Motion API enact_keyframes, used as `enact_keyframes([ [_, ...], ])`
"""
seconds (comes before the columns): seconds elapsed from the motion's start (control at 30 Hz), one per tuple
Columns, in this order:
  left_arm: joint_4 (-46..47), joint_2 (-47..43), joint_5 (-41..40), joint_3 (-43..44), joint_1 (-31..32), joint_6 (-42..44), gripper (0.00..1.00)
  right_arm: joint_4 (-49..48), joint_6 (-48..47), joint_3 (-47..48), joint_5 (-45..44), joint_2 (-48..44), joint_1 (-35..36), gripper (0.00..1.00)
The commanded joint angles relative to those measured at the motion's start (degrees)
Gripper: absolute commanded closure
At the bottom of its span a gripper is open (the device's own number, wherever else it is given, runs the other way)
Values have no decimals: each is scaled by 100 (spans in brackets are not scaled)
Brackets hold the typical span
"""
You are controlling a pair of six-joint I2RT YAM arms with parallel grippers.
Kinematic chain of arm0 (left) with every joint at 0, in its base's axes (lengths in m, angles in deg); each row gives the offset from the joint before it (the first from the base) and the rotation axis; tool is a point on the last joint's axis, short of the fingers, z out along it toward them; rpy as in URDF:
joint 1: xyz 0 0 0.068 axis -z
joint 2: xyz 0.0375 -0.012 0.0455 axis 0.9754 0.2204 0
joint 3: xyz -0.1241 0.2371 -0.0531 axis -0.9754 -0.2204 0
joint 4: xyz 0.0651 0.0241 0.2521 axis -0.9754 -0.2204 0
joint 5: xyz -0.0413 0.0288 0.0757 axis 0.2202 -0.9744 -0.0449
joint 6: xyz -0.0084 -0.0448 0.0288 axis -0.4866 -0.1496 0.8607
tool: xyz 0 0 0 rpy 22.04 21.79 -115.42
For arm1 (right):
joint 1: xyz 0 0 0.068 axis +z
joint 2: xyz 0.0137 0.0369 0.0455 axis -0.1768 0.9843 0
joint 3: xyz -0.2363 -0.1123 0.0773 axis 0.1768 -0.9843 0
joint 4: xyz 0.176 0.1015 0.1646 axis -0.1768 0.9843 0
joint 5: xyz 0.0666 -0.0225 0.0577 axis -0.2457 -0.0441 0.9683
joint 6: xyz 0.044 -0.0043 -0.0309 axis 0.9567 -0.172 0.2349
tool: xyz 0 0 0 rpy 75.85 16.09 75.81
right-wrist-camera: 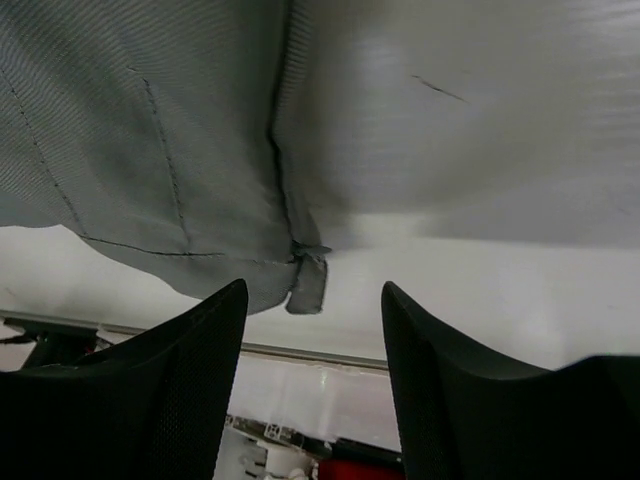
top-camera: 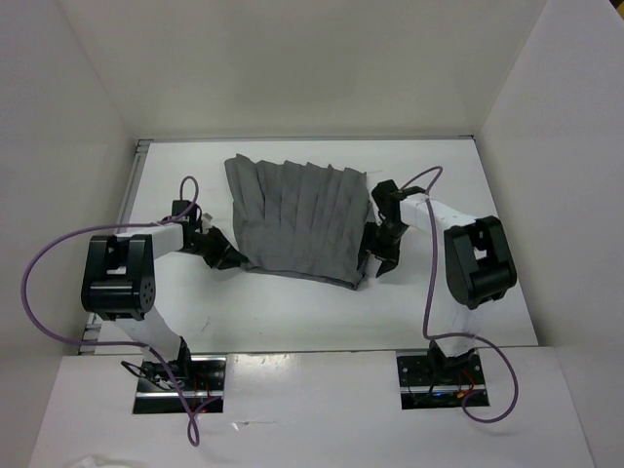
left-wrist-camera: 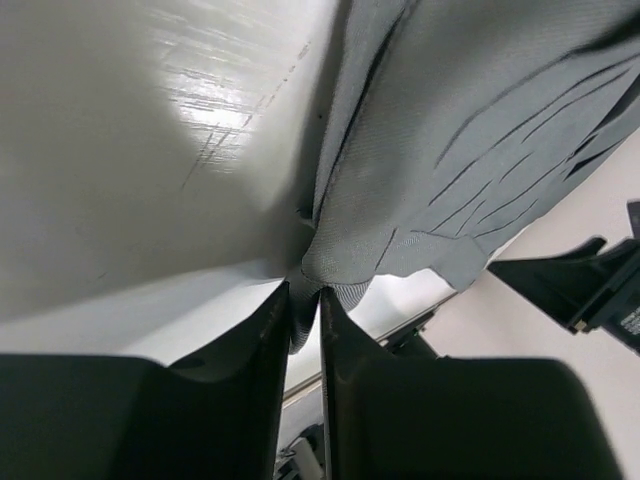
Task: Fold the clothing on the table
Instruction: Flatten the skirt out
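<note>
Top view: grey clothing (top-camera: 297,219) lies spread and pleated at centre frame on the white surface (top-camera: 292,317), nearer the far edge, with its lower hem running down to the right.

Left end effector (top-camera: 226,256) sits at the garment's lower-left corner. In the left wrist view the fingers (left-wrist-camera: 240,380) are almost together, only a slit between them, and the fabric corner is pinched in that slit. The cloth (left-wrist-camera: 450,120) pulls up to a point at the tips, so it is gripping the clothing.

Right end effector (top-camera: 380,255) is at the garment's right edge, centre-right of frame. In the right wrist view the fingers (right-wrist-camera: 180,370) are spread wide with nothing between them. The garment corner (right-wrist-camera: 130,130) and its small fabric tab (right-wrist-camera: 310,282) lie flat on the surface just beyond the tips, not touched.
</note>
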Motion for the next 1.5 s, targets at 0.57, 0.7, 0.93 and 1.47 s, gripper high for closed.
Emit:
enact_keyframes([
  [0.57, -167, 128, 323, 385, -44, 332, 65, -551, 329, 111, 305, 713, 721, 41],
  [0.7, -448, -92, 445, 385, -106, 534, 65, -551, 460, -99, 243, 652, 722, 79],
  [0.93, -852, -540, 709, 385, -387, 806, 60, -542, 663, -302, -434, 415, 722, 100],
  [1.47, -79, 275, 323, 200, -554, 869, 44, -437, 557, -73, -434, 520, 722, 100],
])
